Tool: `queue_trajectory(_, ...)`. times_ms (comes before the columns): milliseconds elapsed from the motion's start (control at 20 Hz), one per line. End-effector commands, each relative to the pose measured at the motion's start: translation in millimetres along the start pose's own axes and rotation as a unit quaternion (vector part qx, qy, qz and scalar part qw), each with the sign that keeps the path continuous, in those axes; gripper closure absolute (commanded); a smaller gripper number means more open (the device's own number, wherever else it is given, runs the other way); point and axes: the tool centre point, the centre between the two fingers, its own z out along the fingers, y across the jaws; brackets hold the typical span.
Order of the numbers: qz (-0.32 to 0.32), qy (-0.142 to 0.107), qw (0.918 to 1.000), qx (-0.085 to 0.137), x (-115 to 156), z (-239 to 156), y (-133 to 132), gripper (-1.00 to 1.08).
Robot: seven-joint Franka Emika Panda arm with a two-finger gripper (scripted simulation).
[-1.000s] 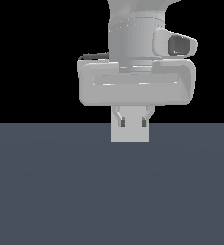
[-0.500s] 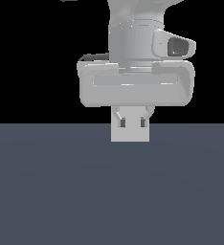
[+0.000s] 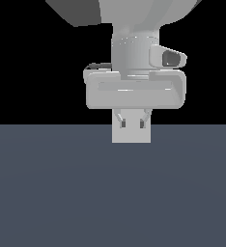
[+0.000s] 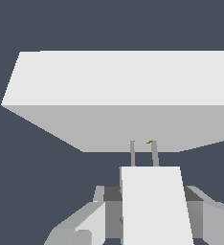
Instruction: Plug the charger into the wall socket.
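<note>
In the wrist view my gripper (image 4: pixel 151 220) is shut on the charger (image 4: pixel 151 191), a whitish-grey block held between the fingers (image 4: pixel 87 222). Its two thin prongs (image 4: pixel 132 153) point at the wall socket (image 4: pixel 123 91), a large light-grey plate close ahead. The prong tips reach the plate's face beside a small orange-brown hole (image 4: pixel 151 141). In the exterior view the gripper (image 3: pixel 132 124) hangs over the light square of the socket plate (image 3: pixel 131 136). The charger blends into it there.
A dark blue-grey floor (image 3: pixel 110 193) lies under everything, with a black background above it. The arm's wrist and hand (image 3: pixel 135 89) fill the upper middle of the exterior view.
In the exterior view the hand now looks smaller and sits lower, so it has moved away from that camera, toward the plate. The light square below it has stayed put.
</note>
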Motion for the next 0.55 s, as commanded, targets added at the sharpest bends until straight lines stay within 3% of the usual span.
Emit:
queue_trajectory(0, 0.000, 0.000, 1.0000, 0.000, 8.0, 2.8, 0.0, 1.08)
queue_trajectory(500, -0.001, 0.000, 1.0000, 0.000, 14.9, 5.6, -0.1, 1.08)
